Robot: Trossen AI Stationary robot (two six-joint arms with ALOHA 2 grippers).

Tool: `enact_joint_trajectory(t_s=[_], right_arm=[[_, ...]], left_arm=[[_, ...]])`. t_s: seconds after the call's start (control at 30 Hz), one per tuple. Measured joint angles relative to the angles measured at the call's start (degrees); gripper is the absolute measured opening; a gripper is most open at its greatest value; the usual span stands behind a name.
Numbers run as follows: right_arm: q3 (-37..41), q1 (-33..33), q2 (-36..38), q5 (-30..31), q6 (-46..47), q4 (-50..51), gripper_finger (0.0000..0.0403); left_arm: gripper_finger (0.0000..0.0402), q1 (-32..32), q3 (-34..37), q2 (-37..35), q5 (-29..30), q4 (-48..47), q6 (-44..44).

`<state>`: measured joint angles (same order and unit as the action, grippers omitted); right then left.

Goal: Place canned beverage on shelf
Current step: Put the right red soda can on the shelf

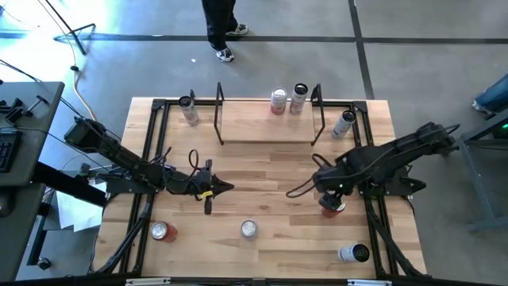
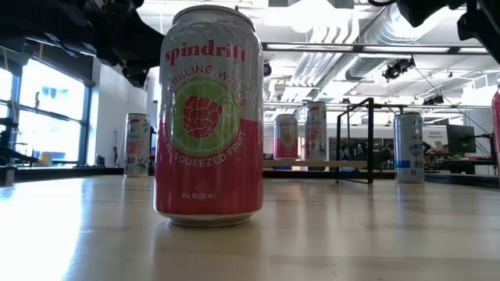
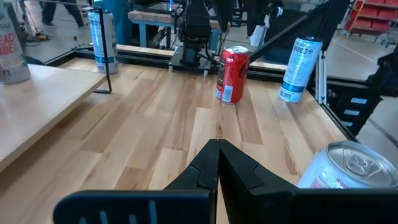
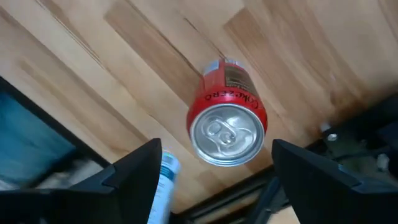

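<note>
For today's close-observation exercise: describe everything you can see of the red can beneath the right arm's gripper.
The red can looks like metal, with a silver top, a pull tab and black lettering down its side. It stands upright on the wooden tabletop, on the right side close to the black rail. The right gripper hangs directly above it, fingers open to either side of its top and apart from it. Only the table touches it.

Bright, even light; blurred close-ups.

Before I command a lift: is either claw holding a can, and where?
Neither. Right claw is open above the red can, not touching. Left claw is shut, empty.
</note>
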<state>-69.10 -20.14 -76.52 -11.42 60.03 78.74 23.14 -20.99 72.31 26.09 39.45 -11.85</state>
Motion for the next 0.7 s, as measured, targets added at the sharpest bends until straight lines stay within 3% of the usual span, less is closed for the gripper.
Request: enact_joint_trajectory(t_s=[0.27, 0.7], right_arm=[[0.0, -6.8, -5.2, 5.5, -15.1, 0.2, 0.0291], [1.3, -10.1, -6.3, 12.9, -22.5, 2.1, 0.0291]], left_arm=[[0.0000, 0.0, 0.0, 0.0, 0.0, -1.1, 1.0], [0.0000, 0.6, 0.0, 0.0, 0.0, -1.0, 0.5]])
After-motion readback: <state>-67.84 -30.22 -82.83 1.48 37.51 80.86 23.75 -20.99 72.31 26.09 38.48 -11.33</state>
